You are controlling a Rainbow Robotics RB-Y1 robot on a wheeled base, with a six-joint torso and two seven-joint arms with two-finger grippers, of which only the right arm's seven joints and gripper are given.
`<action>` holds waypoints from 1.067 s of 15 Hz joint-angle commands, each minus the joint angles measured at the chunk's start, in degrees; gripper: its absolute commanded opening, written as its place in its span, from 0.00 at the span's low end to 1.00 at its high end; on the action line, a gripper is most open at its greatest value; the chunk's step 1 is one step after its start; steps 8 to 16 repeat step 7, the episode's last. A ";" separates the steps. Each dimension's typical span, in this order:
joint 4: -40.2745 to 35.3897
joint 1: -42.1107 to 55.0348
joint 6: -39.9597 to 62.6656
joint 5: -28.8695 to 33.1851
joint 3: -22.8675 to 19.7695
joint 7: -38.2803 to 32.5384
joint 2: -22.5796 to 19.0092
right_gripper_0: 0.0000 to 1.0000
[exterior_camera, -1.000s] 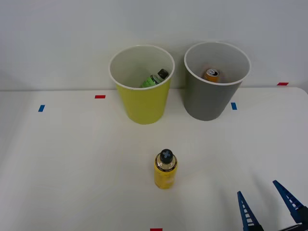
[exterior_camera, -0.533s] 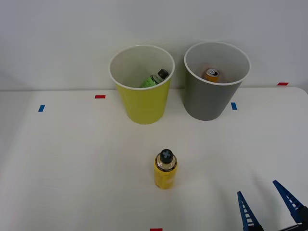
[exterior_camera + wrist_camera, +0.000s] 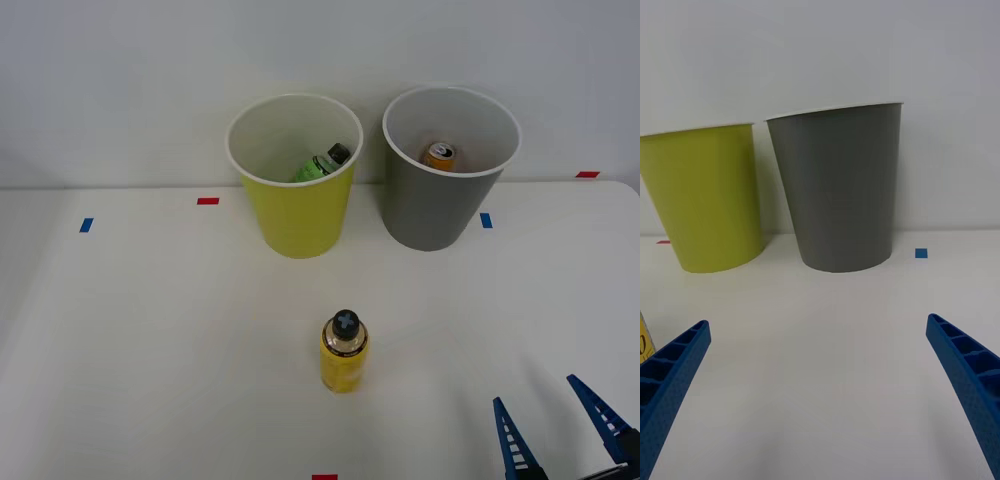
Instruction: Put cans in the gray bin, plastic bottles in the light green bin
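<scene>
The small yellow-labelled plastic bottle with a black cap (image 3: 344,352) is standing upright on the white table (image 3: 150,340), near the middle of the front view and apart from everything else. At about twelve o'clock from it, well apart, the round tapered yellow-green bucket with a white rim (image 3: 296,215) is sitting at the far side of the table, and the green-labelled plastic bottle with a black cap (image 3: 322,162) is lying tilted inside it. Just beside that bucket, at its three o'clock, the round tapered dark gray bucket with a white rim (image 3: 430,205) is holding the small orange drink can with a silver pull-tab top (image 3: 440,154).

The right gripper (image 3: 560,428) is hovering at about four o'clock from the yellow bottle, well apart from it, with its blue ribbed fingers (image 3: 966,382) spreading wide and gripping nothing. In the right wrist view both buckets are standing side by side ahead of the gripper.
</scene>
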 commanded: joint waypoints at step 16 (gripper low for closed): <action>0.00 0.00 0.00 0.00 0.00 0.00 0.00 1.00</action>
